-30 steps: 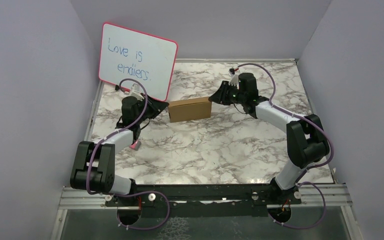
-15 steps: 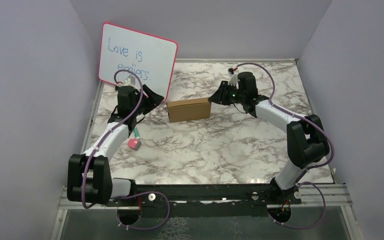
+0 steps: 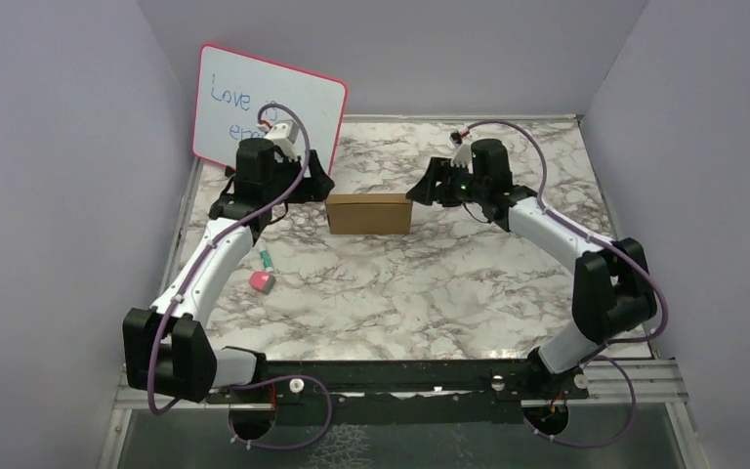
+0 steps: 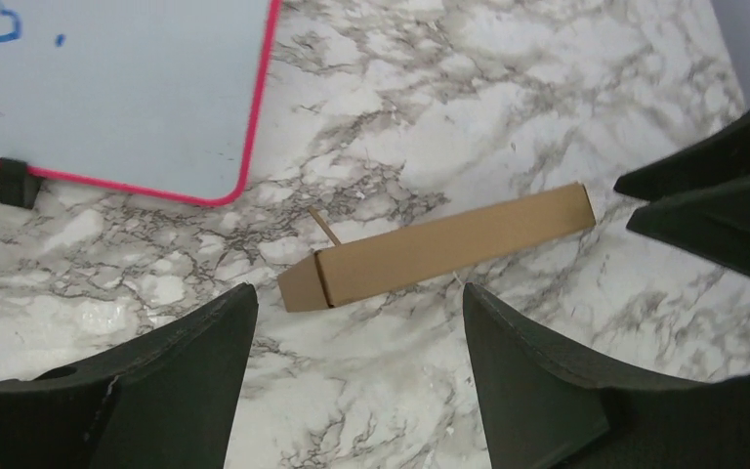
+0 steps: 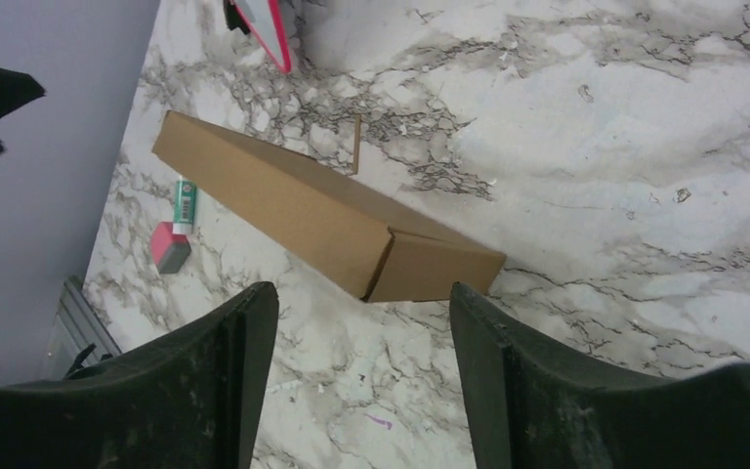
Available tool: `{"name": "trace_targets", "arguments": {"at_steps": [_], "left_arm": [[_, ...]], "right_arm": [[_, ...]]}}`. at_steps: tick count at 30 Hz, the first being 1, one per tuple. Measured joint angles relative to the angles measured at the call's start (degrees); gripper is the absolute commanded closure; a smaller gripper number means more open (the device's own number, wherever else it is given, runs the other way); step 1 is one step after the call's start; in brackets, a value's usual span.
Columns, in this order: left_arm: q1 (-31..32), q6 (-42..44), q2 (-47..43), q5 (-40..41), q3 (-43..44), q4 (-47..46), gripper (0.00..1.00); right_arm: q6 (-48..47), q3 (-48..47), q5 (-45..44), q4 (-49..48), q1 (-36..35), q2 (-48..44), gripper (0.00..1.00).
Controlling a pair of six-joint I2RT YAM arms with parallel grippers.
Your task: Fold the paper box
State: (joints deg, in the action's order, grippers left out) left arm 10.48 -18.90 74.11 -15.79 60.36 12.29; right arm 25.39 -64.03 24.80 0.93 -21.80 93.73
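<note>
Paper box (image 3: 369,213), closed, lies lengthwise between left gripper (image 3: 318,179) and right gripper (image 3: 427,186); both hang wide-jawed, empty, just off its ends, about equally near.

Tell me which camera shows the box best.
The right wrist view. The box lies close and large in the middle of that view, with its long face and its closed end, seam included, plain to see. The left wrist view shows it whole but smaller, one long side and one end. The top view shows it whole but small, a plain brown block.
</note>
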Motion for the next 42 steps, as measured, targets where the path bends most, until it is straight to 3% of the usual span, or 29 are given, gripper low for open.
{"name": "trace_targets", "arguments": {"at_steps": [13,23,33,42], "left_arm": [[14.5,32.8,3.8,-3.0,5.5,4.1,0.21],[16.3,56.8,11.9,-12.7,7.4,5.1,0.21],[16.3,66.5,24.2,-16.1,18.8,11.5,0.37],[17.1,68.2,25.9,-17.5,19.0,14.2,0.52]], "right_arm": [[-3.9,16.5,-0.9,-2.4,0.0,-23.8,0.0],[-8.1,25.9,-1.9,-4.3,0.0,-39.8,0.0],[-10.5,26.5,-3.7,-4.3,0.0,-46.3,0.0],[-11.0,26.6,-3.9,-4.1,0.0,-46.1,0.0]]}}
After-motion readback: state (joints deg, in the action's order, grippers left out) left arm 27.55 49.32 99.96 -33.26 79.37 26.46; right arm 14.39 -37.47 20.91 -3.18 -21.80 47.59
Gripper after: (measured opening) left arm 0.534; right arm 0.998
